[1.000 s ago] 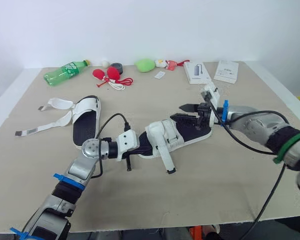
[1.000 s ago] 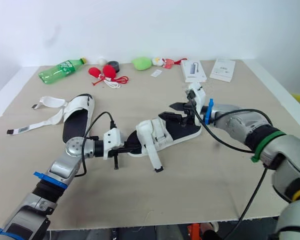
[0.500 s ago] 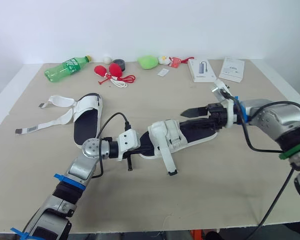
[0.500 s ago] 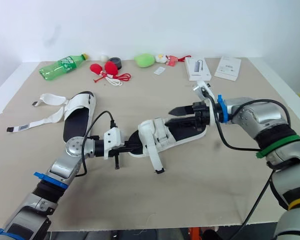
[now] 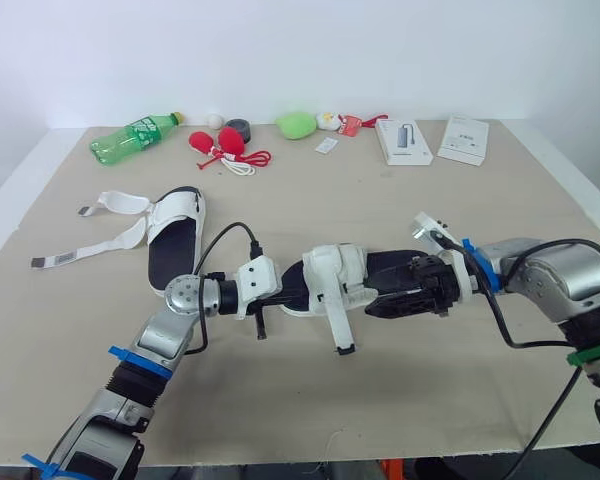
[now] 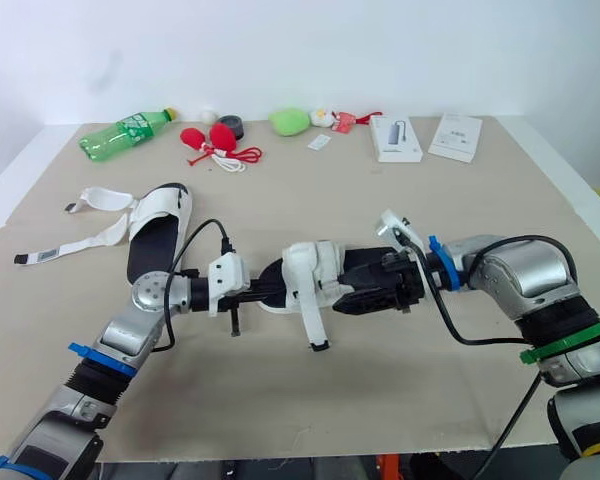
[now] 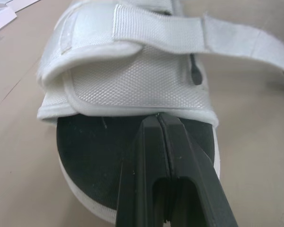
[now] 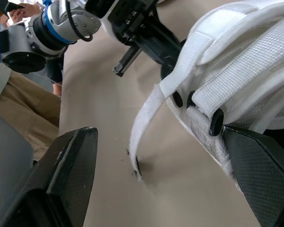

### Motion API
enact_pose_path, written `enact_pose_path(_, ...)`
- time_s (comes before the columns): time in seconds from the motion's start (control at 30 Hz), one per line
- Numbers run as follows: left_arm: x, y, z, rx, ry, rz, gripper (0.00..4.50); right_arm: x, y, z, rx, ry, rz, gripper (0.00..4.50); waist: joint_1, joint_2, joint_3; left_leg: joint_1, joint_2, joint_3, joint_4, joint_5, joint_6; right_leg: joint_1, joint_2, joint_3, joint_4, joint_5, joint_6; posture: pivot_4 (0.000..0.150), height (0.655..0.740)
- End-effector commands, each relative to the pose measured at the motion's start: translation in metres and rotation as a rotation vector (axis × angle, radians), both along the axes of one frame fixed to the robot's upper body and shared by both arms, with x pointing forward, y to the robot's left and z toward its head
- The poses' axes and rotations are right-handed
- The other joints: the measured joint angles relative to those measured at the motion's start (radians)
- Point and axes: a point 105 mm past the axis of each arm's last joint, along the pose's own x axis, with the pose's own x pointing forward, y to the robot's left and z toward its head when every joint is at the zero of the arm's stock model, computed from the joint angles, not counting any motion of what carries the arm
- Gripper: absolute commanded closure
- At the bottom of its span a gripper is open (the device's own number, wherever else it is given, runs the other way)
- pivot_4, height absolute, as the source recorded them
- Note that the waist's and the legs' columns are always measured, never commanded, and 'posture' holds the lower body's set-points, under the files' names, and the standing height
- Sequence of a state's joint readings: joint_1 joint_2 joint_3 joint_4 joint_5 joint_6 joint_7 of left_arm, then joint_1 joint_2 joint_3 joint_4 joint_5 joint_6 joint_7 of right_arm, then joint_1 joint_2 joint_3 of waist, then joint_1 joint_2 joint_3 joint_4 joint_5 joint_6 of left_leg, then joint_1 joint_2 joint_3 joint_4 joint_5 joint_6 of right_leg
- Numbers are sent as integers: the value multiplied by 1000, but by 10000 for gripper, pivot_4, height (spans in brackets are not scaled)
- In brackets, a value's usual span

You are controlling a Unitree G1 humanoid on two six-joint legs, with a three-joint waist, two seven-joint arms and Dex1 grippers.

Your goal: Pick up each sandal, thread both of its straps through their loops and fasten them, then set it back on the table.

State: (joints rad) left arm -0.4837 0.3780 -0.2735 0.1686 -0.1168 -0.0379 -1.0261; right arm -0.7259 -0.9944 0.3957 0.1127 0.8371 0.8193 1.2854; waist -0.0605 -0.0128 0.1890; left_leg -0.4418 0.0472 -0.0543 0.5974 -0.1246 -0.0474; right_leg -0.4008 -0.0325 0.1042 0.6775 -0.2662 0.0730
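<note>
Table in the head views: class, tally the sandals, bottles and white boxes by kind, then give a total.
Sandals: 2
Bottle: 1
White boxes: 2
Total: 5

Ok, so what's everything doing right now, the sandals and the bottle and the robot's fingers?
Near sandal: lying on the table, one strap sticking out loose.
Far sandal: lying flat, both straps undone and spread out.
Green bottle: lying on its side.
Left fingers: shut, tips on the near sandal's toe end.
Right fingers: open, at the near sandal's heel end.
</note>
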Motion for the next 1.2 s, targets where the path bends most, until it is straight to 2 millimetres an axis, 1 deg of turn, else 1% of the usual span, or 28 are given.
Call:
enact_pose_path(0.03, -2, 4, -6, 30, 7, 5, 45000, -17, 16, -6, 19, 61, 58, 85, 0, -1, 0, 0, 0, 0, 0, -1, -1, 0, 0, 0, 0, 0, 0, 1500, 7400)
enact_pose_path(0.17, -5, 3, -10, 40, 17, -1, 45000, -11, 15, 5, 39, 0, 52, 85, -6, -1, 0, 0, 0, 0, 0, -1, -1, 0, 1, 0, 0, 0, 0, 1500, 7400)
enact_pose_path(0.27, -7, 3, -13, 47, 21, -4, 45000, -2, 4, 21, 53, -26, 28, 85, -6, -1, 0, 0, 0, 0, 0, -1, -1, 0, 1, 1, 0, 0, 0, 1500, 7400)
enact_pose_path(0.37, -8, 3, -13, 48, 23, -6, 45000, 0, -6, 29, 43, -19, 23, 85, -6, -1, 0, 0, 0, 0, 1, -1, -2, 0, 1, 1, 0, 0, 0, 1500, 7400)
enact_pose_path(0.5, -8, 3, -14, 51, 24, -6, 45000, -14, -18, 36, 36, 53, 72, 85, -4, -1, 0, 0, 0, 0, 0, -1, -2, 0, 1, 1, 0, -1, -1, 1500, 7400)
enact_pose_path(0.63, -9, 3, -15, 53, 28, -6, 45000, -31, -13, 42, 51, 120, 130, 85, -1, -1, 0, 0, 0, 0, 0, -2, -3, 0, 1, 1, 0, -2, 0, 1500, 7400)
enact_pose_path(0.7, -9, 1, -16, 52, 30, -10, 45000, -37, -3, 36, 51, 136, 140, 85, 0, -1, 0, 0, 0, 0, 0, -2, -3, 0, 1, 1, 0, -2, 0, 1500, 7400)
enact_pose_path(0.77, -10, 0, -16, 50, 31, -14, 45000, -39, 5, 19, 20, 139, 117, 85, 0, -2, -1, 0, 0, 0, 0, -2, -4, 0, 1, 1, 0, -2, 0, 1500, 7400)
enact_pose_path(0.83, -9, -1, -15, 50, 31, -15, 45000, -35, 11, 1, -13, 99, 70, 85, 2, -2, -1, 0, 0, 0, 1, -2, -4, 0, 1, 1, 0, -2, 0, 1500, 7400)
enact_pose_path(0.93, -9, -2, -15, 47, 29, -14, 45000, -31, 19, -15, -30, 73, 25, 85, 5, -3, -1, -1, 0, 0, 2, -3, -4, 0, 0, 1, 0, -1, 1, 1500, 7400)
enact_pose_path(1.03, -9, -2, -15, 45, 28, -14, 45000, -28, 26, -23, -33, 68, -1, 85, 6, -3, -1, -1, 0, 0, 2, -2, -4, 0, 0, 1, 0, -1, 1, 1500, 7400)
enact_pose_path(1.2, -10, -1, -15, 44, 28, -10, 45000, -28, 39, -23, -4, 82, -13, 85, 7, -3, -1, -1, 0, 0, 2, -2, -4, 0, 0, 1, 0, -1, 1, 1500, 7400)
